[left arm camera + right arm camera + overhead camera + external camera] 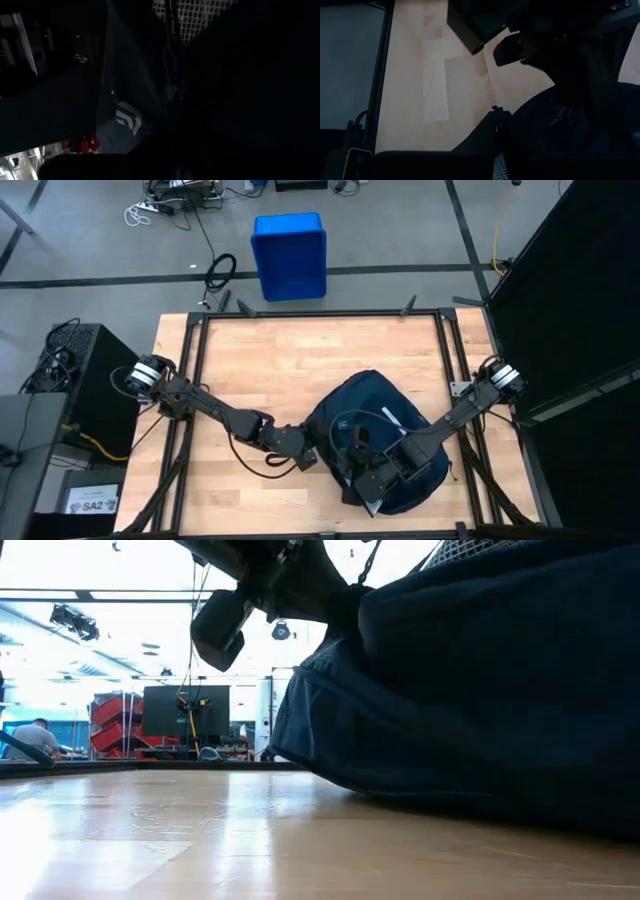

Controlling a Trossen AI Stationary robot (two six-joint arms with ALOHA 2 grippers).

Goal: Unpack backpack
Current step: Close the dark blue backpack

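1. On the wooden table (250, 370), toward its front right quarter, the dark navy backpack (375, 405) lies slumped, its long axis running from the table's middle out toward the front edge, white stripe (392, 420) uppermost.

2. At the bag's left flank, the left gripper (312, 457) presses against the fabric with its jaws drawn fully together; whether they pinch a fold of cloth cannot be told from above, and its wrist camera shows dark fabric and a chevron patch (129, 117).

3. Across the bag, the right gripper (372, 480) rests on top of the near end, jaws likewise closed; what, if anything, they hold is hidden against the dark cloth.

4. Both arms flank the backpack, the left from the side, the right from above, so the bag sits between them, touching each.

5. Opening the bag likely depends on one gripper anchoring the fabric while the other works the closure.

6. Beyond the table, a bright blue bin (290, 255) stands on the floor.
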